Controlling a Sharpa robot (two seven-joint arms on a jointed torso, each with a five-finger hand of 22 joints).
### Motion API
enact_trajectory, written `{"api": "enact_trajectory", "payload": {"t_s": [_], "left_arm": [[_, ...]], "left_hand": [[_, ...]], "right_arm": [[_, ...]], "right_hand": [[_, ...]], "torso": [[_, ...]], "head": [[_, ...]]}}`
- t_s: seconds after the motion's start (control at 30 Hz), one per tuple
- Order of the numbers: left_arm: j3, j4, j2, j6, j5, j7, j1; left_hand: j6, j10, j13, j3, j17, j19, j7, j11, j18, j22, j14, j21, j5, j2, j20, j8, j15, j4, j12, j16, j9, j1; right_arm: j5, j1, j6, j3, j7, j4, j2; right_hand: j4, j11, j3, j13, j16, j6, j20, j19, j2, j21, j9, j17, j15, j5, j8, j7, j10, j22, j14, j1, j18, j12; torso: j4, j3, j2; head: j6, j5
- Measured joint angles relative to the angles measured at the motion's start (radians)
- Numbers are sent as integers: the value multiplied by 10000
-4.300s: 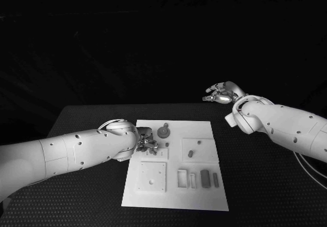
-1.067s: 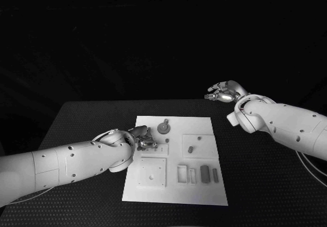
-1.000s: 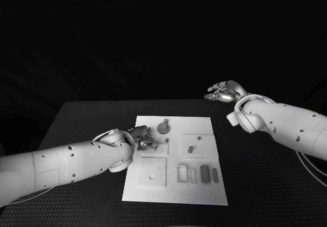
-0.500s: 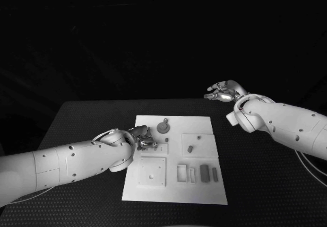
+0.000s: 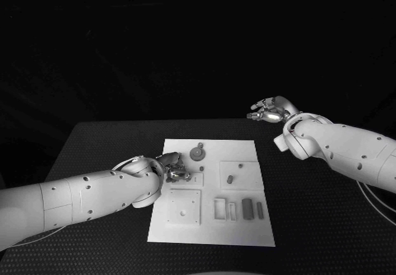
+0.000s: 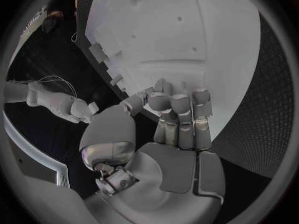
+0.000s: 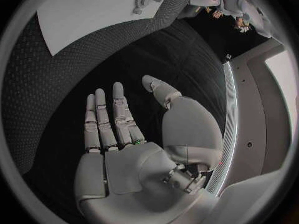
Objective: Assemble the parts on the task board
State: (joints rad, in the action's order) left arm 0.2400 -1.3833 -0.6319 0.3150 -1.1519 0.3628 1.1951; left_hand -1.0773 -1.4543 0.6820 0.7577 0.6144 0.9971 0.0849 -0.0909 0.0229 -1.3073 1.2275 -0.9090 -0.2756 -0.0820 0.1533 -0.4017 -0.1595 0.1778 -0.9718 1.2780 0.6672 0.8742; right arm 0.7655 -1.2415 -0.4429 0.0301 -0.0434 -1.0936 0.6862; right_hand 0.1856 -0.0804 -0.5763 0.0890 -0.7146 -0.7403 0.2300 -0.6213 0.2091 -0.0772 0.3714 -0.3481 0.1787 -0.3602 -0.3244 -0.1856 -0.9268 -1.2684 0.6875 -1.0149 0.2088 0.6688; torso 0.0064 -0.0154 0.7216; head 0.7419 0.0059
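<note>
Two hands I see from here — the left hand [image 5: 171, 167] is low over the left edge of the task board [image 5: 211, 236], its fingers [image 6: 179, 104] curled together, and I cannot tell if they pinch a part. The right hand [image 5: 270, 111] is raised beyond the far right corner, fingers spread, holding nothing. Several parts [image 5: 248, 209] lie on the near right of the board.

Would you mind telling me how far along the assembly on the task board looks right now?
Early, it seems. On the task board, a round part stands near the far edge, while several oblong parts lie loose along the near side. The left hand hovers over the board's left edge with its fingers curled; whether it holds a part cannot be told. The right hand is open, raised beyond the board.
</note>
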Motion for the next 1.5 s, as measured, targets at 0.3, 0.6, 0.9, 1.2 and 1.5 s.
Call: {"api": "enact_trajectory", "payload": {"t_s": [0.3, 0.6, 0.9, 1.2, 1.5], "left_arm": [[0, -8, -10, -92, -14, -1, 3], [-5, -6, -16, -131, -79, 8, 7], [-6, -2, -17, -134, -135, 17, 5], [-6, 10, -25, -180, -111, 26, 7], [-24, 40, -24, -341, 48, 23, 23]], "left_hand": [[-17, 0, -71, -134, -97, 0, -12, 0, 0, -8, 0, 0, 18, -414, 0, -5, 0, 172, 0, 45, -29, 411], [-19, 0, -88, -170, -119, 0, -10, 0, 0, -7, 0, 0, 20, -607, 0, -21, 0, 217, -81, 154, -83, 599], [-48, 0, -87, -197, -139, 0, -14, 0, 1, -6, 0, 0, -238, -654, 0, -99, 0, 248, -214, 277, -174, 632], [-57, 0, -80, -333, -185, 0, -14, 0, 0, -4, 0, 0, -469, -55, 0, -295, 0, 385, -389, 463, -329, 113], [-58, 0, -79, -225, -247, 0, -14, 0, 0, -4, 0, -47, -464, 839, 0, -560, 0, 665, -603, 620, -526, -783]], "right_arm": [[-4, 2, 8, 0, 4, 4, -9], [-5, 6, 16, 1, 7, 13, -24], [-15, 12, 21, 1, 9, 22, -31], [-21, 16, 26, 1, 14, 28, -44], [-27, 20, 35, 2, 25, 34, -43]], "right_hand": [[-23, 0, 23, -11, 0, -11, 0, 0, 0, 41, 1, 0, 0, 0, 0, 11, 0, -9, 0, 0, 0, 0], [-23, 0, 23, -20, 0, -23, 0, -1, -29, 41, -9, 9, -1, 0, 0, 23, 0, -20, 1, 29, 0, 0], [-22, 0, 23, -31, 0, -20, -1, -1, -39, 41, -9, 18, -1, -38, 0, 20, 0, -23, 1, 39, 1, 0], [-23, 0, 22, -39, 0, -17, -8, 6, -39, 41, -17, 18, -1, -38, 0, 18, 0, -27, 1, 39, 0, 0], [-22, 0, 22, -50, 0, -15, -37, 35, -39, 41, -17, 28, 34, -38, 0, 15, 0, -38, -34, 39, 1, 0]], "torso": [[6, 2, 1], [10, 4, 3], [8, 4, 6], [0, 2, 6], [-4, -4, 6]], "head": [[-9, -12], [-19, -2], [-28, 13], [-7, 20], [0, 28]]}}
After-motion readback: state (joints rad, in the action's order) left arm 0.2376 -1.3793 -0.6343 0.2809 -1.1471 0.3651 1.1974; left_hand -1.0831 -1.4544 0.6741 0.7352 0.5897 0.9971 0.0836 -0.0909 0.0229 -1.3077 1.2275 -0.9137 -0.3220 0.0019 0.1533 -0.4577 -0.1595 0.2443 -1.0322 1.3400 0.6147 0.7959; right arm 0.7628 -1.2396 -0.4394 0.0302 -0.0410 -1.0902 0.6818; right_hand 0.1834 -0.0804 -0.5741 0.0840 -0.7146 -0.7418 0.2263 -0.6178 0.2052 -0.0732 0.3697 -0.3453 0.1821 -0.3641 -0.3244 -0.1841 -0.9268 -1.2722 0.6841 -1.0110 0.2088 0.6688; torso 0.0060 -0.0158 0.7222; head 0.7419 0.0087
